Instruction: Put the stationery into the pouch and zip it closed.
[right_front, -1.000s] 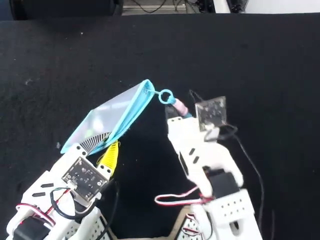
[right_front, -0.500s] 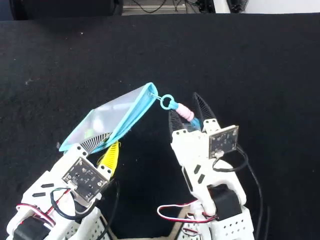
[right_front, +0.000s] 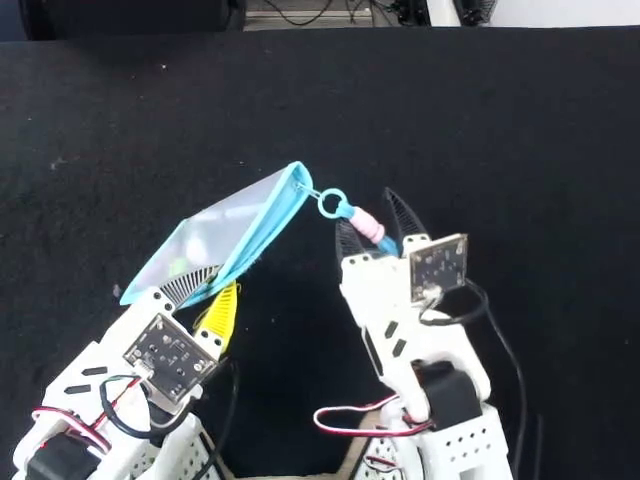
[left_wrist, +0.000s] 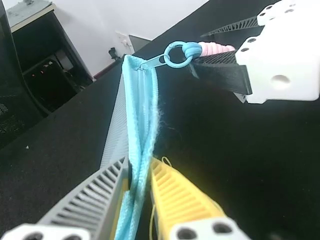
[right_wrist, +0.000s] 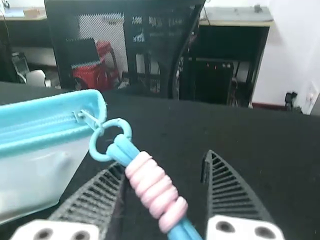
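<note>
High view first: the left pincer (right_front: 205, 290) is clamped on the near end of the pouch (right_front: 225, 235), holding it edge-up over the table (right_front: 500, 130), probably as an anchor against any tug on the zip. Just ahead of the right pincer (right_front: 375, 235) sits the zipper ring (right_front: 331, 201), and the pink-and-blue cord (right_front: 366, 224) lies between its spread fingers.

Left wrist view: grey and yellow fingers pinch the blue zip band. The slider is at the end farthest from them, so I judge the zip run shut.

Right wrist view: the cord leans on one finger, ungripped, fingers wide apart.

The count is one pouch, one zipper ring, one cord and two pincers. I can make out something green inside.
</note>
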